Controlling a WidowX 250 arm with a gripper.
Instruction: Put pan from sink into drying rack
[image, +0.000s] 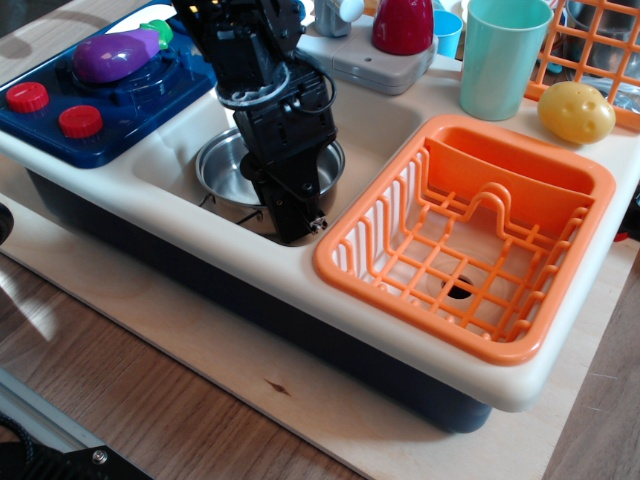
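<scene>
The shiny steel pan (228, 168) lies in the cream sink (378, 120), left of the drying rack. Its near side looks slightly raised, and a wire handle shows at its near-left rim. My black gripper (296, 230) reaches down into the sink at the pan's near-right rim. Its fingers look closed on that rim, with the tips partly hidden behind the sink wall. The bright orange drying rack (520, 141) sits in the right basin, with nothing in it.
A teal cup (503, 55) and a yellow potato (575, 112) stand behind the rack. A thin orange grid rack (600, 40) is at the back right. A blue stove (60, 95) with a purple eggplant (118, 55) is left. A red object (403, 25) stands on the grey faucet base (365, 62).
</scene>
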